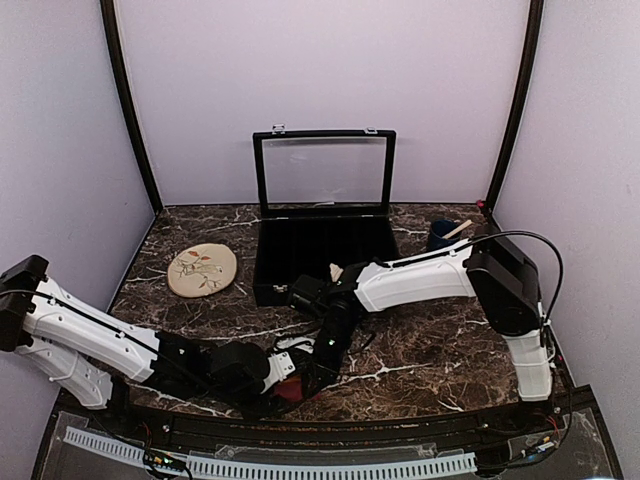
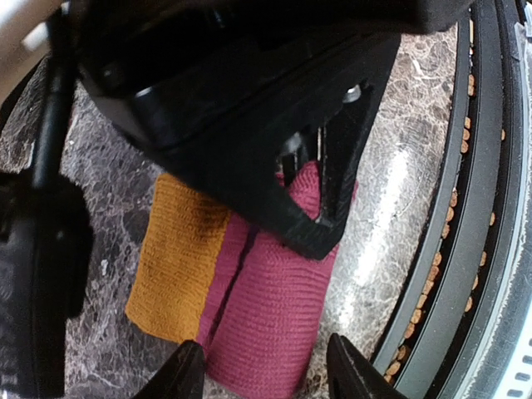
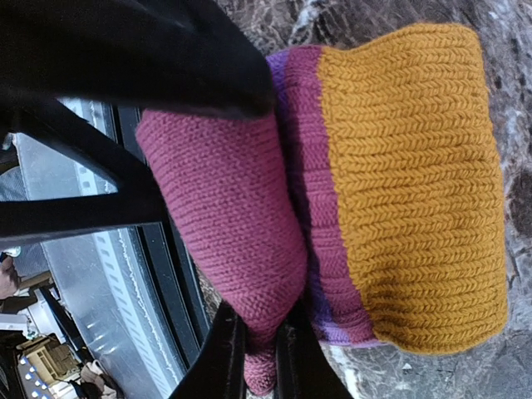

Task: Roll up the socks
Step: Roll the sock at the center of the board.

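Observation:
The maroon-purple sock (image 2: 266,307) with an orange end (image 2: 179,262) lies folded on the marble table near its front edge. It also shows in the right wrist view (image 3: 224,199) and as a red patch in the top view (image 1: 291,390). My right gripper (image 3: 262,359) is shut, pinching a fold of the maroon fabric. It shows as the black jaw over the sock in the left wrist view (image 2: 312,220). My left gripper (image 2: 270,376) is open, one fingertip (image 2: 184,372) at each side of the sock's near end. The cream-beige sock is not clearly in view.
An open black box (image 1: 320,255) with a clear lid stands at the back centre. A tan oval mat (image 1: 202,269) with a leaf drawing lies at the left. A blue cup (image 1: 443,236) with a stick stands at the back right. The table's front rail (image 2: 465,249) runs right beside the sock.

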Robot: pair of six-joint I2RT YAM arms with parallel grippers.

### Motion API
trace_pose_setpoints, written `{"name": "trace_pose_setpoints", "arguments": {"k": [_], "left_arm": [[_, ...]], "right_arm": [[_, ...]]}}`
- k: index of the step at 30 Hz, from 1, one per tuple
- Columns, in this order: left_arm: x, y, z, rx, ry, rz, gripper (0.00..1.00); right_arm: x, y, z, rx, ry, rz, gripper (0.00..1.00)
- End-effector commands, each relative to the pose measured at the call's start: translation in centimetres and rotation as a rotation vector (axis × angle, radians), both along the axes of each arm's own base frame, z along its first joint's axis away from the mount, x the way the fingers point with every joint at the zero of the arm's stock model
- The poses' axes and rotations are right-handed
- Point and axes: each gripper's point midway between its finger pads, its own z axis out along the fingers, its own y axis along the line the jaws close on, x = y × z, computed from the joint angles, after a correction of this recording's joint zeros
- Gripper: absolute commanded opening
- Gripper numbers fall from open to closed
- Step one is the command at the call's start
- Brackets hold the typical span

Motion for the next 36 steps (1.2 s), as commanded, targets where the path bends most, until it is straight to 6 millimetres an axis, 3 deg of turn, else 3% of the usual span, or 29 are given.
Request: {"name": "trace_pose_setpoints", "arguments": {"k": [1,16,22,29,36], "left_arm": [[-0.1,-0.7,0.1,0.022,-0.019,-0.053,0.53],[-1.2,-0.3,-2.7,0.119,0.053,-0.088,0.36],[-1.7,-0.1,-3.5,0.138,0.093,-0.082,0.34],[-2.3,-0.2,-5.7,0.217,0.153,-0.078,0.08],[-2.8,-0.1,-6.9,0.220,0.195,-0.052,0.00]], "right_arm": [[-0.5,-1.5,-2.1,-0.097,0.033,-0.003,0.00],[-0.3,-1.5,-2.2,-0.099,0.047,-0.003,0.00],[0.0,-1.6,-2.0,-0.096,0.051,-0.007,0.00],[0.3,-2.0,-1.9,-0.100,0.052,-0.017,0.00],[0.4,-2.8,-1.9,-0.100,0.056,-0.033,0.00]]}}
